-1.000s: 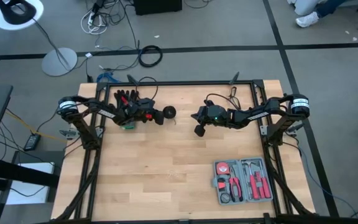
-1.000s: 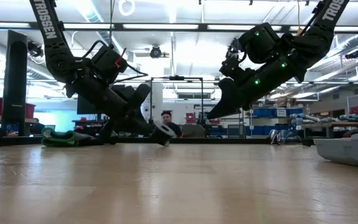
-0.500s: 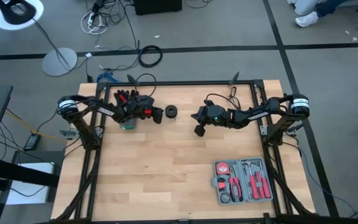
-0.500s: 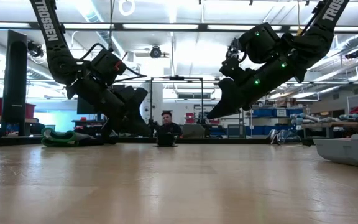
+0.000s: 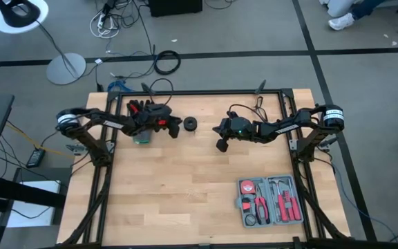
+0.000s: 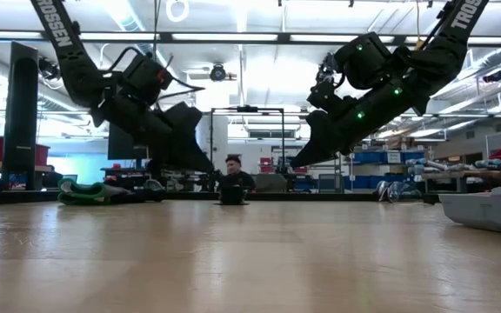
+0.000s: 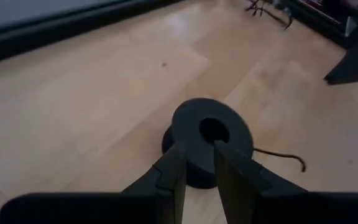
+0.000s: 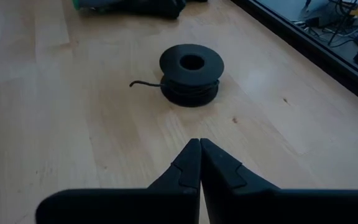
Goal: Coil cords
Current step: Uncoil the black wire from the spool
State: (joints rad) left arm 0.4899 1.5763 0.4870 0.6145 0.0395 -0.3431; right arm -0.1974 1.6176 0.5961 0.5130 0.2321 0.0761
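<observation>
The cord is a thin black wire wound on a small round black spool (image 5: 189, 124), which lies flat on the wooden table (image 5: 185, 187) between the arms. Its free end (image 7: 292, 159) curls out onto the wood. My left gripper (image 5: 175, 128) hovers just left of the spool and above it, open, its fingers (image 7: 178, 171) clear of the spool (image 7: 210, 132). My right gripper (image 5: 221, 145) hangs shut above the table to the spool's right, with the spool (image 8: 191, 71) a short way ahead of it.
A black, red and green glove (image 5: 142, 111) lies under the left arm near the far left. An open tool case (image 5: 269, 200) sits at the near right. Its grey side (image 6: 490, 209) shows at the right of the low view. A person (image 6: 233, 169) sits beyond the table.
My left gripper held the spool tilted just above the table, then let it go, and the spool now lies flat on the wood. The gripper has since risen and drawn back a little toward the table's left edge, rolling as it went.
</observation>
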